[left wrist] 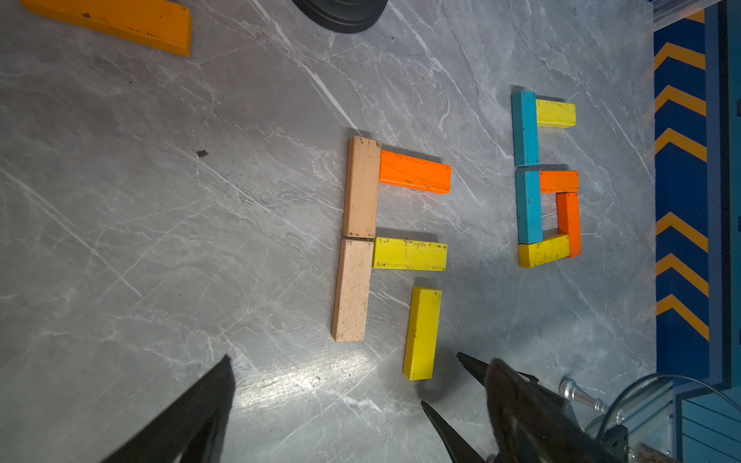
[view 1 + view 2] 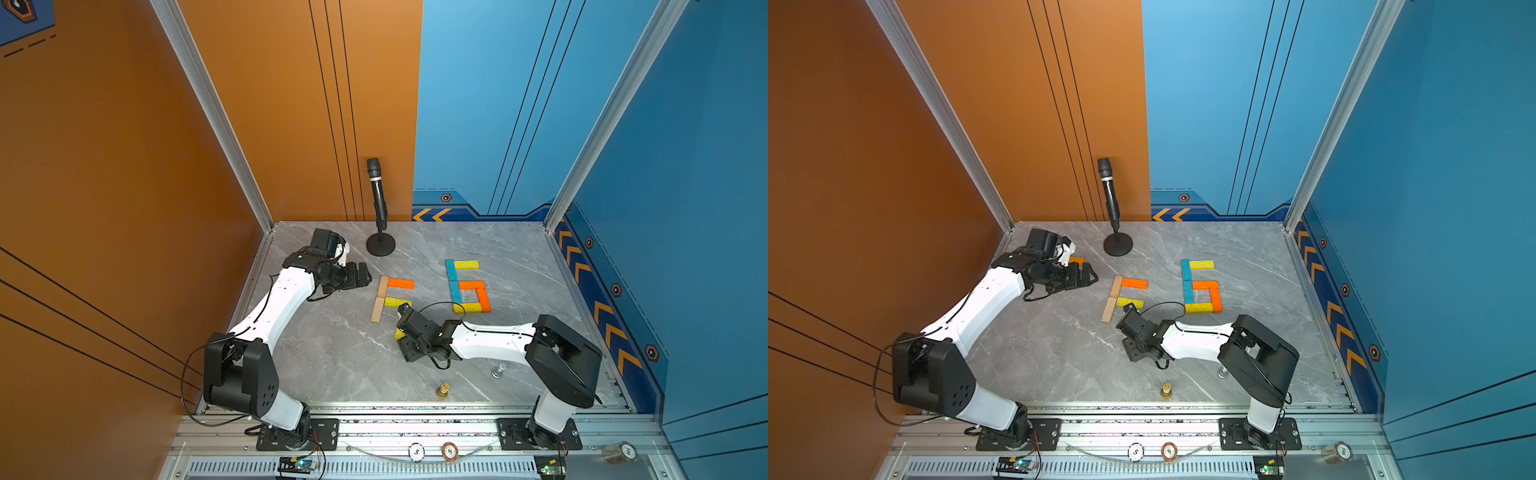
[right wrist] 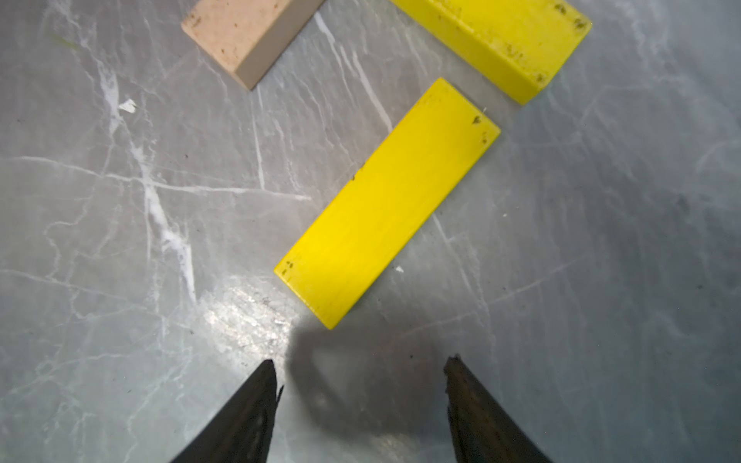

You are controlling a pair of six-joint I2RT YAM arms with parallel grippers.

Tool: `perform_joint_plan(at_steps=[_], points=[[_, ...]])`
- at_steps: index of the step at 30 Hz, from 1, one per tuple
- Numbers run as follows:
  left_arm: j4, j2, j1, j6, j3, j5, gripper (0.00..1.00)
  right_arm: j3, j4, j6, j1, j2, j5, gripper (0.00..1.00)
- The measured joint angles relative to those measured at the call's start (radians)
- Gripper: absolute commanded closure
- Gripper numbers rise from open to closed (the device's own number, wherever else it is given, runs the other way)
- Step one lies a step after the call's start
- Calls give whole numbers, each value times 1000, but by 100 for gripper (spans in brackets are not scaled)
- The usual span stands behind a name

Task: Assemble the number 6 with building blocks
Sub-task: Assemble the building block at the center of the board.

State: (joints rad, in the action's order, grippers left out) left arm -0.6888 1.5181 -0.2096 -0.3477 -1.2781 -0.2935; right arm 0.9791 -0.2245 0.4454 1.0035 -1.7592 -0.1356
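Two tan building blocks (image 1: 362, 186) lie end to end in a column, with an orange one (image 1: 415, 172) and a yellow one (image 1: 409, 254) branching off it. A loose yellow block (image 3: 385, 204) lies flat just ahead of my right gripper (image 3: 363, 360), which is open and holds nothing. To the right stands a finished 6 of blue (image 2: 456, 293), yellow and orange blocks. My left gripper (image 2: 361, 276) hovers left of the tan column, open and empty. One more orange block (image 2: 1076, 260) lies beside the left wrist.
A microphone on a round stand (image 2: 380, 245) is at the back of the marble table. A gold chess piece (image 2: 443, 390) and a silver one (image 2: 498, 370) stand near the front edge by the right arm. Walls close in on three sides.
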Motion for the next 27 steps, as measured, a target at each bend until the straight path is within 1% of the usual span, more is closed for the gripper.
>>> perform_joint_plan(at_steps=[5,15,23,27], points=[[2,0,1,0,1,-3,2,42,-11,0,0,-40,1,40],[14,0,9,-2,3,-7,2,68,-26,1,-18,-62,8,55],[20,-1,13,-11,11,-18,2,79,-29,4,-30,-70,13,60],[20,-1,14,-12,15,-24,2,81,-29,4,-36,-71,24,61]])
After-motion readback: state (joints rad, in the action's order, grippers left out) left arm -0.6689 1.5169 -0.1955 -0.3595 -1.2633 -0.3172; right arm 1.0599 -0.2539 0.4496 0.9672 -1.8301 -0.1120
